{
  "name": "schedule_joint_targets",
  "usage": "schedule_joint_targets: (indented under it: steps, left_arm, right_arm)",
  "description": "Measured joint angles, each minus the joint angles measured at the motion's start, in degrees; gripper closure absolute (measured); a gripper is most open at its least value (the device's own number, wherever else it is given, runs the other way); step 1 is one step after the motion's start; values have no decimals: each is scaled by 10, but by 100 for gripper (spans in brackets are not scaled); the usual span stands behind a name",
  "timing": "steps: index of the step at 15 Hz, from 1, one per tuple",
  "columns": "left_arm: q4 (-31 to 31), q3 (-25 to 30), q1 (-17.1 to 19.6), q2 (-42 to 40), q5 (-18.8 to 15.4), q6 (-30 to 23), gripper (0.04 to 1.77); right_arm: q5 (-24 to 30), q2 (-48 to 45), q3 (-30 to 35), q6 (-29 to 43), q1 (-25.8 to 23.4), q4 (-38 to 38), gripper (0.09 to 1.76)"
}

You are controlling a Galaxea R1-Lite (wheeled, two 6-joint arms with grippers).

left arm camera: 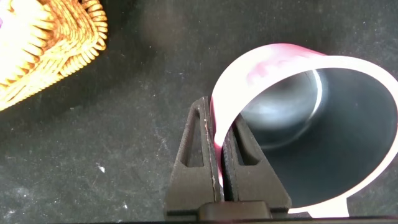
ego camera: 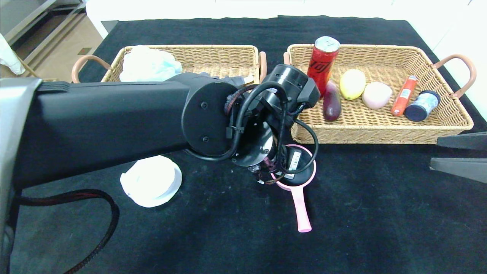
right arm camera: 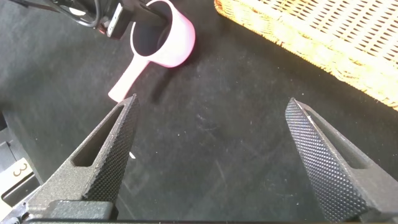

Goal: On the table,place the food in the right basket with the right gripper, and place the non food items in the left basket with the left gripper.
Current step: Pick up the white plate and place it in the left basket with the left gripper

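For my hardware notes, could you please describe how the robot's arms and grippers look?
The left arm is a thick matte black tube with a round jointed wrist, looped black cables and a white label. The left gripper and right gripper have black wedge-shaped fingers, hollowed out, with textured pads.

Pink scoop [ego camera: 298,190], tan wicker baskets [ego camera: 380,131], black tablecloth [ego camera: 228,236], red can [ego camera: 322,62].

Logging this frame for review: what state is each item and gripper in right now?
Left gripper: fingers shut on the pink scoop's rim.
Pink scoop: on the table, gripped.
Right gripper: fingers open, empty.
Red can: upright, in the right basket.
White lid: lying flat on the table.
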Motion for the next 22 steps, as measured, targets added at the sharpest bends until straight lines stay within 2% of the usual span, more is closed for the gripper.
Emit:
schedule_joint_targets:
  steps: [6,14,17,22]
  left_arm:
    - [-1,1,-1,-10,-14,-10,164]
    - [0,4,-11,-61,-111,-50,164]
    - [0,4,-18,-81,-117,-51,164]
    - [-1,2,-19,-110,-108,-45,164]
  right_arm:
    - [0,0,0,0,0,0,14]
    - [0,0,-1,0,-1,0,14]
    - [0,-2,-1,1,-1,0,14]
    - [0,-3,-1,0,-1,0,14]
